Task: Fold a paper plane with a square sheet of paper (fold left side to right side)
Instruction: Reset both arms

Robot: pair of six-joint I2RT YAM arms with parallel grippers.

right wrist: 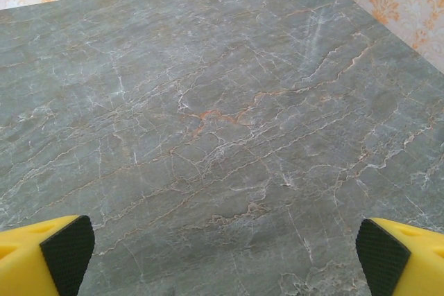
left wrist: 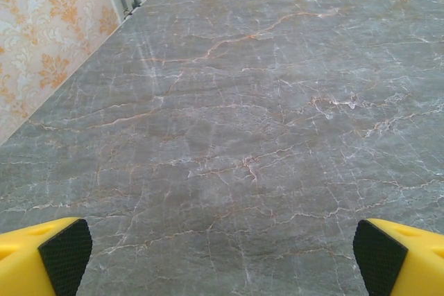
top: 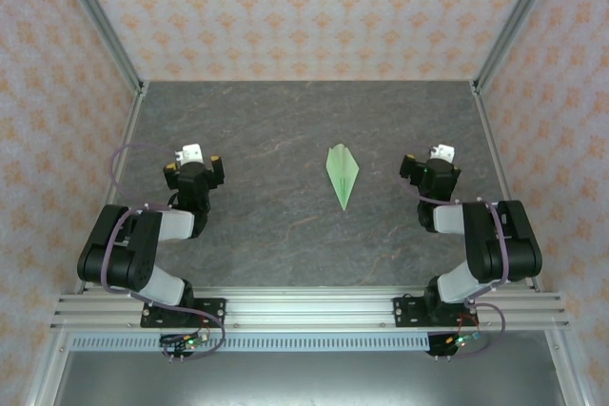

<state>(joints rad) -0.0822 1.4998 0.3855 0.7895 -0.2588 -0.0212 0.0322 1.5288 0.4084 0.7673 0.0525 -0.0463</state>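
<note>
The left gripper (left wrist: 222, 258) and the right gripper (right wrist: 222, 260) both spread their fingers (left wrist: 66, 254) wide above the table (left wrist: 243, 102), holding nothing. Both arms are bent at the elbow. The paper plane (top: 342, 173) lies flat between the grippers, nearer the right one, untouched.

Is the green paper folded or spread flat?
Folded: the paper plane lies on the table as a narrow pointed dart.
</note>
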